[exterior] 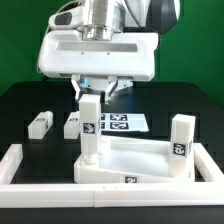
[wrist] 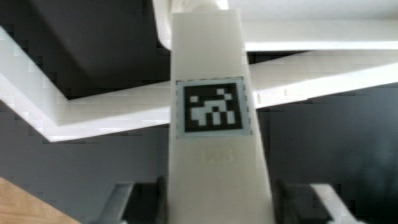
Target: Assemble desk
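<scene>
Border wall [exterior: 20, 165] ran in front | desk panel [exterior: 135, 165] lay just behind it | hand [exterior: 91, 97] gripped upright leg [exterior: 90, 128] at panel's corner, exterior view's left | second leg [exterior: 181, 135] stood at the panel's opposite corner | two loose legs [exterior: 40, 124] [exterior: 73, 124] lay beyond on the tabletop [exterior: 30, 100], near the marker board [exterior: 124, 123].

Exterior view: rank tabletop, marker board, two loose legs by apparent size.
1. Tabletop, clearly largest.
2. Marker board.
3. Loose leg on the exterior view's left and loose leg beside it: they look alike, so no order between them.
</scene>
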Robot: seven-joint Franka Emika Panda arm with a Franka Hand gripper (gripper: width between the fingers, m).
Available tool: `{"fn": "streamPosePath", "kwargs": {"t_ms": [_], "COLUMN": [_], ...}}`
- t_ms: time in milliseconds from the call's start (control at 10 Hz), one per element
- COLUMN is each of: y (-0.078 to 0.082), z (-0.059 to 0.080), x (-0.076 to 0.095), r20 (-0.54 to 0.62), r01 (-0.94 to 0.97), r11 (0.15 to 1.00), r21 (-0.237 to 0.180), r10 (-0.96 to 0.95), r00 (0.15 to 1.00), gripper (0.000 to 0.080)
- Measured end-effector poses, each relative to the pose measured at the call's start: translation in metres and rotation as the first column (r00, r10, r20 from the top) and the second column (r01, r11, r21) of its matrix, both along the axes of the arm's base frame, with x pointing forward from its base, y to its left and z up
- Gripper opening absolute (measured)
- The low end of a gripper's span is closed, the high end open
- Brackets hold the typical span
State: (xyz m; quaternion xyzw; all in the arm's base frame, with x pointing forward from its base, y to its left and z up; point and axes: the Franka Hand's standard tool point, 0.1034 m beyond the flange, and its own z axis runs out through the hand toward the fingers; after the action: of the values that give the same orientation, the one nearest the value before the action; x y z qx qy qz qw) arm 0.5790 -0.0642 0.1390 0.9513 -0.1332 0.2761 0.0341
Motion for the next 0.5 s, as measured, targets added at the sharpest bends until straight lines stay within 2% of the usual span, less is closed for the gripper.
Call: {"fn": "streamPosePath", "kwargs": {"t_ms": [300,500], "y": [0.003,0.000], "z": [-0.009,-0.014], "x": [-0.001,-0.003], "r20": [-0.006,0.015], "r01": [-0.006,-0.005], "r11": [1.000,1.000], "r21": [-0.008,-0.029], "r10": [0.006,0.005], "r00": [1.000,1.000], "gripper": [0.0285,0.0285]}}
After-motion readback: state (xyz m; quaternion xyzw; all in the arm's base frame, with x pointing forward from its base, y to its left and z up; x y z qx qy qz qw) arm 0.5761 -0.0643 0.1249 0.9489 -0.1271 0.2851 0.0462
